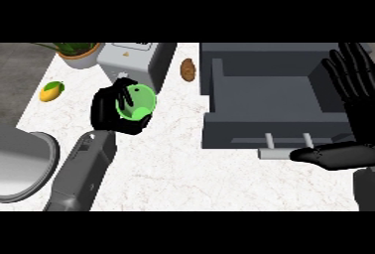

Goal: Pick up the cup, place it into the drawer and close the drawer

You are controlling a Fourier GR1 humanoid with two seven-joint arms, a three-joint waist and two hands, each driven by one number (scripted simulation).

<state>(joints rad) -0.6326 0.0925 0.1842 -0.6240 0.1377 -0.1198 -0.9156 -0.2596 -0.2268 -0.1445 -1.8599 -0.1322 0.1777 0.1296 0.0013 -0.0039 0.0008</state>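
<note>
Far left on the white surface: a small yellow fruit, a potted plant, a grey box. Next, left hand curled round the green cup, lifted and tipped, likely ready for carrying across. Then a brown cookie. Further right, the grey drawer pulled open, nothing inside, waiting for the cup. Far right, right hand open, fingers straight, thumb by the drawer handle, maybe for pushing shut later.
</note>
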